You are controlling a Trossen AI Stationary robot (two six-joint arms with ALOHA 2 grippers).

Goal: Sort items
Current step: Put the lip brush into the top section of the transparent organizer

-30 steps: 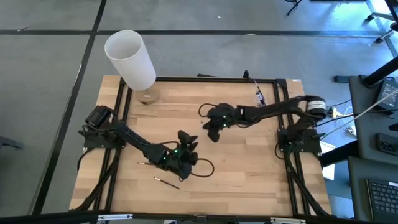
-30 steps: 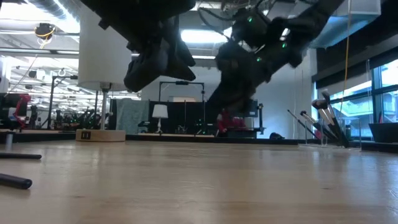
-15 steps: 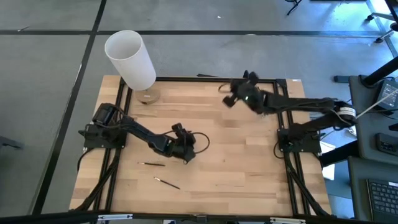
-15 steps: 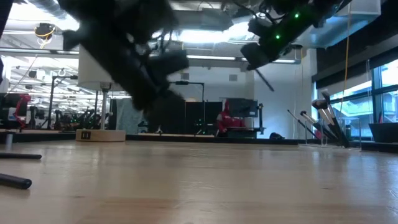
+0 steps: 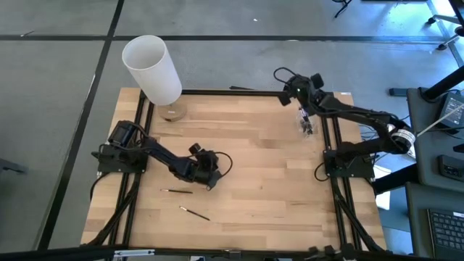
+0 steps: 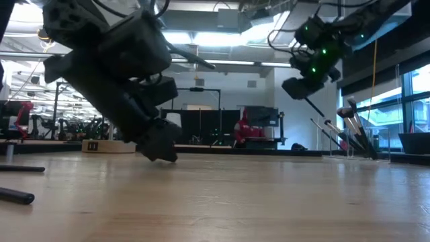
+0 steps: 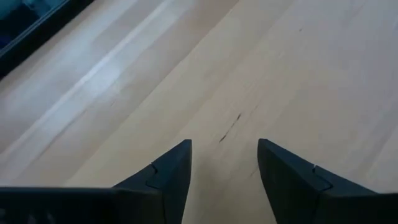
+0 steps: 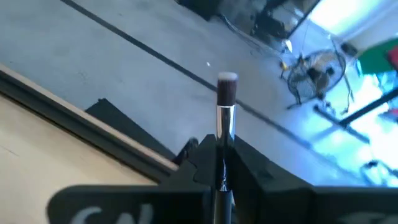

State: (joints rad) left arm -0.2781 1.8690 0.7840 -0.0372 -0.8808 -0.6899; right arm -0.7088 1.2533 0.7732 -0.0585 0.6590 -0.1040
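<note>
Two slim dark brushes [image 5: 177, 191] [image 5: 196, 212] lie flat on the wooden table near its front left; the low view shows them at the left [image 6: 17, 195] [image 6: 20, 169]. My left gripper [image 7: 224, 165] is open, low over bare wood just right of them [image 5: 206, 177], nothing between its fingers. My right gripper [image 5: 288, 93] is up over the table's far right corner, shut on a brush [image 8: 226, 99] with a dark tuft and silver ferrule. Several more brushes [image 5: 307, 123] stand bunched at the far right edge. My right gripper pinches the brush's handle just below the silver ferrule [image 8: 224, 138] between its two fingers. The tuft end [image 8: 227, 81] sticks out beyond the fingertips. In the low view the brush [image 6: 314, 107] slants down out of the gripper, lifted clear of the table.
A tall white cylinder [image 5: 152, 69] stands on a round wooden base at the table's far left corner. A black frame [image 5: 239, 92] runs along the table's edges. The bunch of brushes leans at the right in the low view [image 6: 353, 131]. Bare wood lies between the arms.
My right gripper has carried the brush from the table's middle up and toward the far right corner, swinging round as it went. My left gripper has sunk close to the tabletop, rolled about its axis and shifted slightly toward the left edge. The two lying brushes have stayed put.
</note>
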